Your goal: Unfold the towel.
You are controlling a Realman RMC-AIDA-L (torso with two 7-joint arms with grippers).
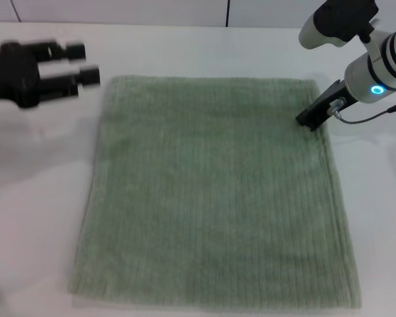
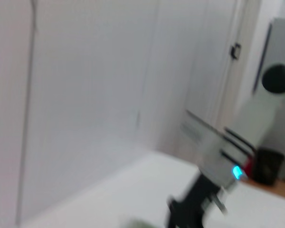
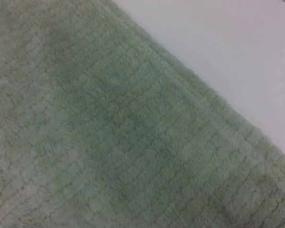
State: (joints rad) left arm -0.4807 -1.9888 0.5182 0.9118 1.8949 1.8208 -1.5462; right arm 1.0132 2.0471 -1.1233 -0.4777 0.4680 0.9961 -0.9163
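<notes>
The pale sage-green towel (image 1: 214, 191) lies spread flat and roughly square on the white table (image 1: 39, 218). My right gripper (image 1: 313, 119) is low over the towel's far right part, near its right hem; its tip is at the cloth. The right wrist view shows the ribbed towel (image 3: 109, 137) close up, with its hemmed edge against the bare table (image 3: 237, 57). My left gripper (image 1: 86, 63) is open and empty, hovering above the table just beyond the towel's far left corner. The left wrist view shows my right arm (image 2: 218, 161) farther off.
The white table extends on all sides of the towel, with a wall (image 1: 152, 10) behind its far edge. A grey cable (image 1: 373, 115) loops from my right wrist. A door and dark objects stand in the room (image 2: 268, 164).
</notes>
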